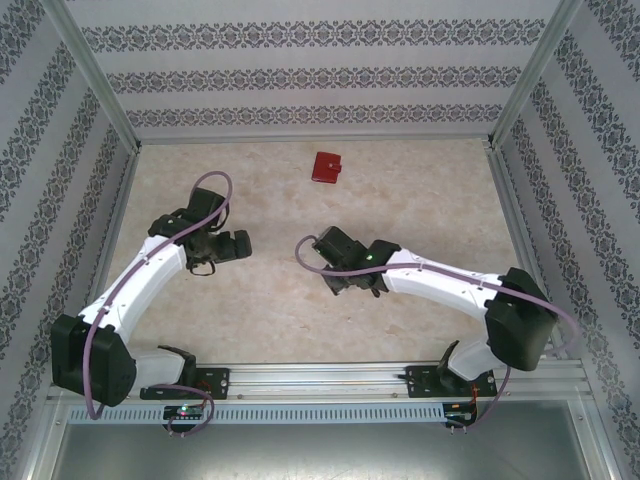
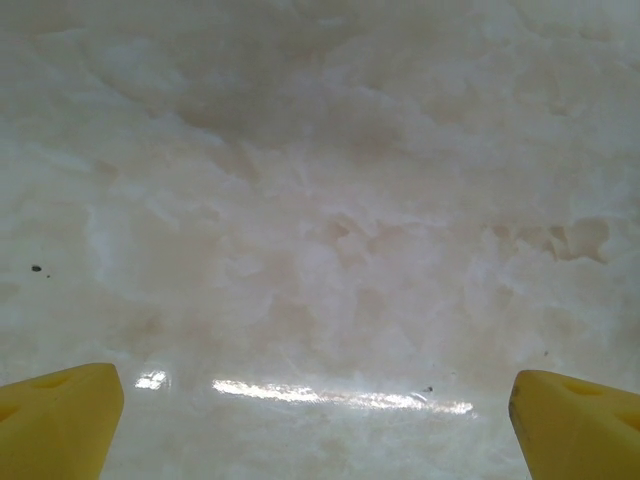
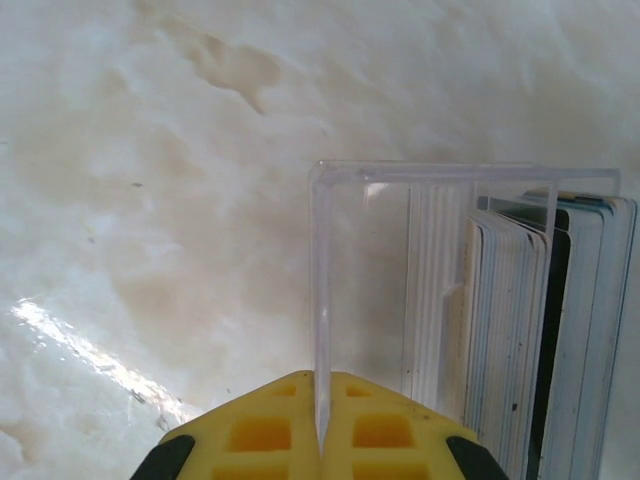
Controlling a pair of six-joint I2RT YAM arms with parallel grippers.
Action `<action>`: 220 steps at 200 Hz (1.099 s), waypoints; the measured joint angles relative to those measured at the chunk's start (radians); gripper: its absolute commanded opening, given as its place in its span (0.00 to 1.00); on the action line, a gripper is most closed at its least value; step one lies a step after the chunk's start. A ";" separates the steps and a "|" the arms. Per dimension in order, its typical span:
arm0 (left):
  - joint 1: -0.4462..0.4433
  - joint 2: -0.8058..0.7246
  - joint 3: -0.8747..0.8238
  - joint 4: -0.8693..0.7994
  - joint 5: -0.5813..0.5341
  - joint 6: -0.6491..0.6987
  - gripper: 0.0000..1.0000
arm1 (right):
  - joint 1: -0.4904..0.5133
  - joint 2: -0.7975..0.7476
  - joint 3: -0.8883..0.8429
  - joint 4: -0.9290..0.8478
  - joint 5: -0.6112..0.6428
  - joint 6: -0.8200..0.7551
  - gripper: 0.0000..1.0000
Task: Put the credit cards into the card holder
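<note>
Jaws of your right gripper (image 3: pixel 322 432) are pressed together on one thin wall of the clear tray (image 3: pixel 322 260), so you hold the tray by this wall. Inside the tray the credit cards (image 3: pixel 520 330) stand on edge, packed side by side at the side away from the held wall. Your left gripper (image 2: pixel 315 425) is spread wide over the bare table (image 2: pixel 320 200) and touches nothing. In the top camera the red card holder (image 1: pixel 326 166) lies folded at the far part of the table, well apart from both arms.
</note>
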 measured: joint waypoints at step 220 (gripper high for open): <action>0.060 0.063 0.000 0.006 0.102 -0.005 1.00 | -0.170 0.552 0.741 -0.109 -0.029 0.273 0.51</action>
